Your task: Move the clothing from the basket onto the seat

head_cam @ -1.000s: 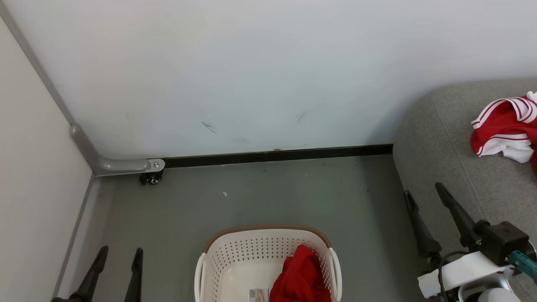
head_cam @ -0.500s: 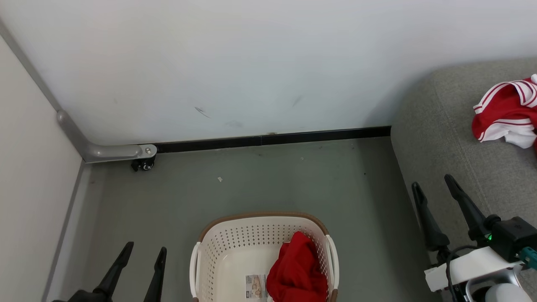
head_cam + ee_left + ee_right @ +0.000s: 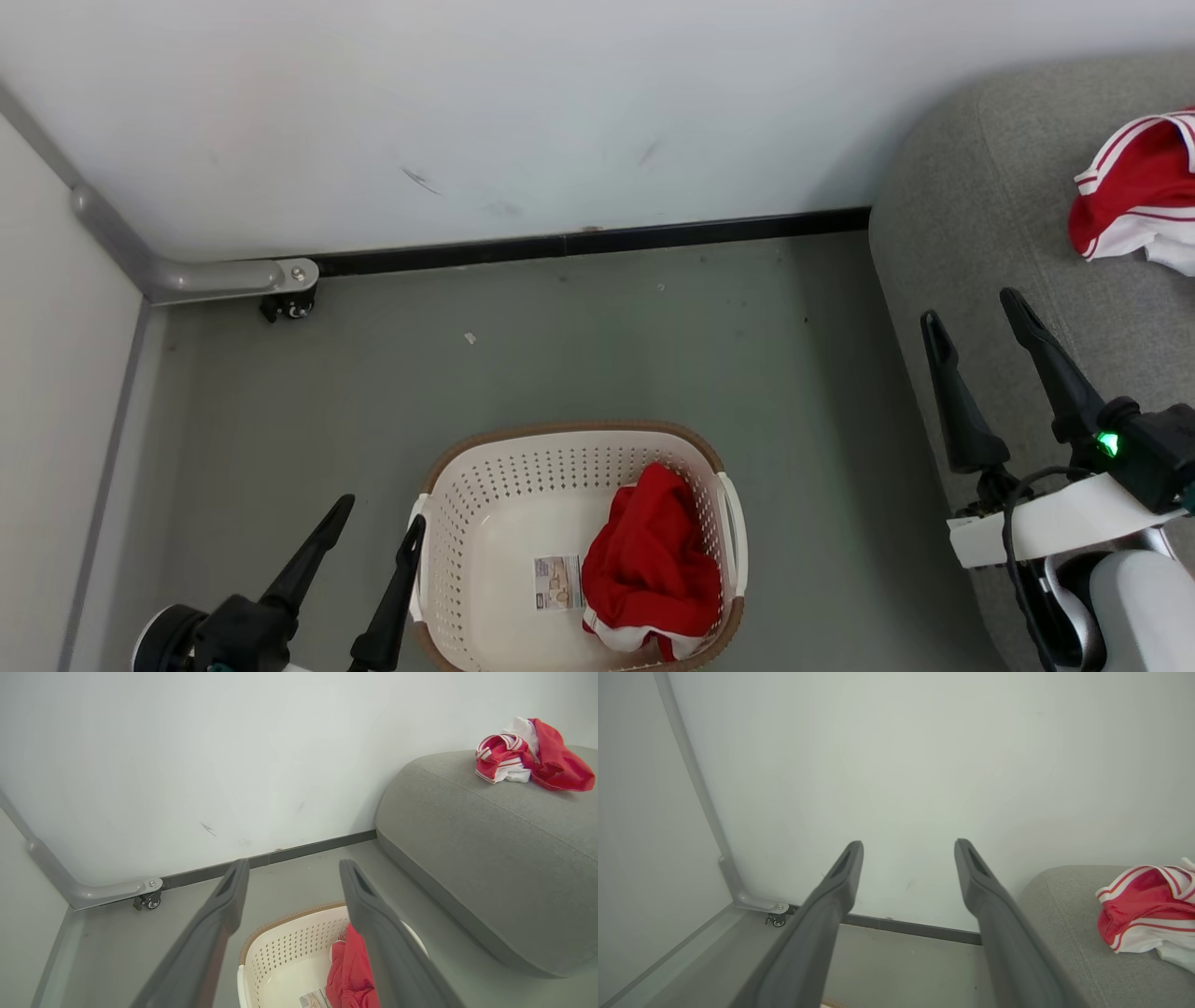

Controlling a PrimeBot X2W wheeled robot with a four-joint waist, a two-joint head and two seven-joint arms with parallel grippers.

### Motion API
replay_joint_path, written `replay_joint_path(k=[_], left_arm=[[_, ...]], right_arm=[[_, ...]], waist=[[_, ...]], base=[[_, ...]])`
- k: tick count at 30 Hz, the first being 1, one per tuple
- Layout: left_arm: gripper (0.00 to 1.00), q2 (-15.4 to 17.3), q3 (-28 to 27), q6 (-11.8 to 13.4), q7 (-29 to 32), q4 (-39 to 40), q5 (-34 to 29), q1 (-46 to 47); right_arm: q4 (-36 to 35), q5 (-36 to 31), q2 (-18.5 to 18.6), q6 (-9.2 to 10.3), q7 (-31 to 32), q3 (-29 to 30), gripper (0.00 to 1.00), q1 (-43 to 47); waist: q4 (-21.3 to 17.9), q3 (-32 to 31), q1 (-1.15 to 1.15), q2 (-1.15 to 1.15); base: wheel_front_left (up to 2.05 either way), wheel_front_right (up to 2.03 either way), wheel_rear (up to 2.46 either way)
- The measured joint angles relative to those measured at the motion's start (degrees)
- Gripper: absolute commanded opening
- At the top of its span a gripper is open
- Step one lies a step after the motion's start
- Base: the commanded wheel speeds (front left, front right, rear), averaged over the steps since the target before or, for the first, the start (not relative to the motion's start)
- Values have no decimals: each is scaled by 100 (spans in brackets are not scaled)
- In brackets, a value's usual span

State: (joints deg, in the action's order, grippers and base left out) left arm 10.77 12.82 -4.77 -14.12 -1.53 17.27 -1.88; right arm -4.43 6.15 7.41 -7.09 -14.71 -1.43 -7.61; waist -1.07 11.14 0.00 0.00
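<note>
The red garment lies in the basket's right half, nearer the left gripper, spread empty at its left rim, than the likewise spread, empty right gripper.

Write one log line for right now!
left gripper open, empty | right gripper open, empty | basket: red garment inside | seat: striped garment on top

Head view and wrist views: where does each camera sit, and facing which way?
Head view: on head, looks down at basket; left gripper, right gripper show, open.
Left wrist view: above basket, faces wall and seat; own fingers.
Right wrist view: faces wall, seat at right; own fingers.
All three share the striped garment on the seat.
</note>
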Motion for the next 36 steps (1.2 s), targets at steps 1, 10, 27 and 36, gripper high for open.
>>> replay_joint_path(k=[1,10,27,36], left_arm=[[100,-1,41,-11,2,-23,-18,58],[100,-9,401,-144,103,-296,-100,652],[100,-59,923,-202,252,-1000,-188,1576],[100,-141,1274,-246,349,-1358,-232,2198]], right_arm=[[-24,0,1,0,0,-9,100,-36],[-154,41,0,0,1,-97,100,-461],[-468,42,-29,0,0,-227,100,-1177],[-580,42,-35,0,0,-356,100,-1622]], waist=[[-9,53,0,0],[-98,540,0,0],[-310,1435,0,0],[-407,1964,0,0]], base=[[0,0,0],[0,0,0],[0,0,0],[0,0,0]])
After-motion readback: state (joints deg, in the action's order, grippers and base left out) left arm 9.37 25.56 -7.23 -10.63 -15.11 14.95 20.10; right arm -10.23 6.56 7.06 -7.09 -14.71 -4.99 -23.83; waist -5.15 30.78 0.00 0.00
